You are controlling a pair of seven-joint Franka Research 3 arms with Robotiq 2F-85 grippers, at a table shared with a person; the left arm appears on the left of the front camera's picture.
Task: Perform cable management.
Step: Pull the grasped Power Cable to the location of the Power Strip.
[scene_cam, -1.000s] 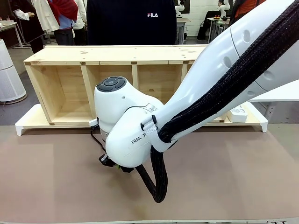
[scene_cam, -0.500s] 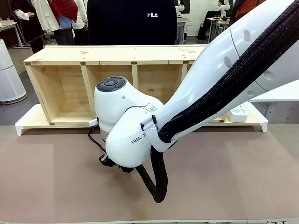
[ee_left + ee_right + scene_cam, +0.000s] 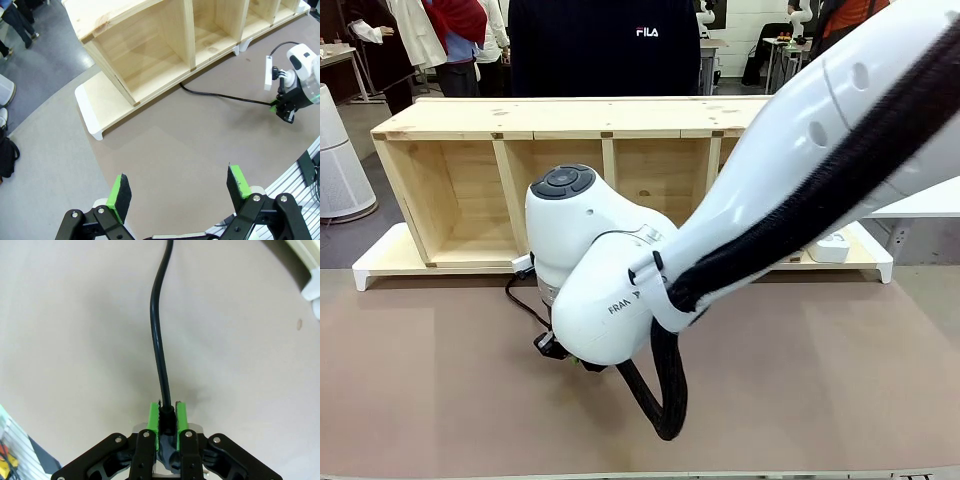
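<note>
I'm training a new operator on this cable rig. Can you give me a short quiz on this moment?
1. True or false: the right gripper is shut on the cable.
2. The left gripper is: A) open, holding nothing; B) shut on the cable; C) shut on a cup.
3. Fill in: the cable leads across the table to the foot of the wooden ____.
Key: 1 true; 2 A; 3 shelf.

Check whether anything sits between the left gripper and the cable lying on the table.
Nothing visible does. The left gripper, open, hovers over the bare table. The cable runs from the foot of the wooden shelf to the right gripper, which is shut on it, with only open surface in between.
</note>
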